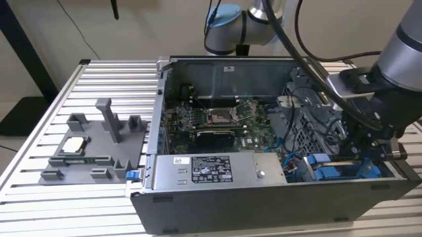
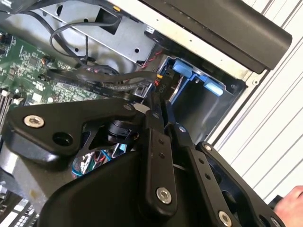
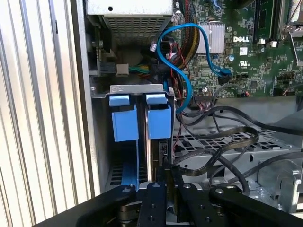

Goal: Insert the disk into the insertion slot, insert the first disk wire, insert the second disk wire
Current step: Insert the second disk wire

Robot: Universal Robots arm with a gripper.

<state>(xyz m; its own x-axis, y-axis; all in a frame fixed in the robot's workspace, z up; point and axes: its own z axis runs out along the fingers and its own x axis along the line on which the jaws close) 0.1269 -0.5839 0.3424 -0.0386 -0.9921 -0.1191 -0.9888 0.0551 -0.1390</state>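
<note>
The disk stands edge-on in the insertion slot, and its blue carrier tab sits beside a second blue tab. In the exterior view these blue parts lie at the case's front corner, on that view's right. My gripper reaches down into this corner. Its fingers are pressed together on the black connector of a flat black disk wire, right at the disk's end. Whether the connector is seated in the disk is hidden.
A grey power supply box with a sticker lies along the case's front. A blue cable and loose black cables cross beside the bay. A dark grey holder tray stands outside the case. A person's hand shows at the table's edge.
</note>
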